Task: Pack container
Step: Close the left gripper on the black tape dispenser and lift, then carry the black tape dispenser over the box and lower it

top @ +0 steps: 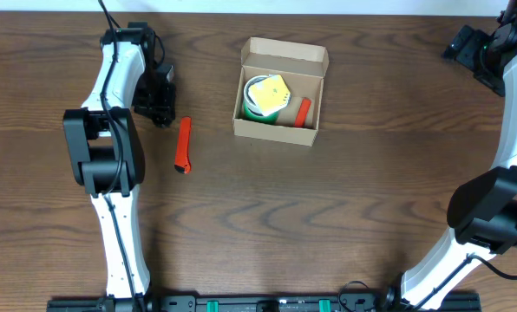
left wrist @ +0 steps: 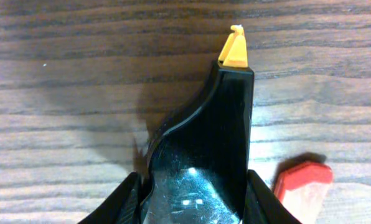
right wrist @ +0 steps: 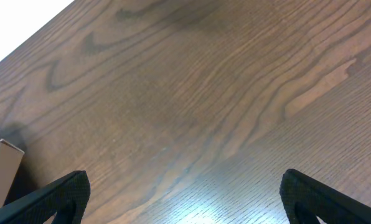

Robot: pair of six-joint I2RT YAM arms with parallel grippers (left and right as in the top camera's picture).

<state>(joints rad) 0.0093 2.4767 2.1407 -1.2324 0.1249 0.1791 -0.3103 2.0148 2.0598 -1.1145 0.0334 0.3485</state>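
Observation:
The container is a tan cardboard box with its flap lid open, at the back middle of the table. Inside lie a green tape roll, a yellow piece and a small red item. My left gripper is to the left of the box, low over the table. In the left wrist view its fingers are shut on a black object with a yellow tip. My right gripper is at the far back right, open and empty.
A red utility knife lies on the wood table just right of my left gripper; its end shows in the left wrist view. A corner of the box shows at the left edge of the right wrist view.

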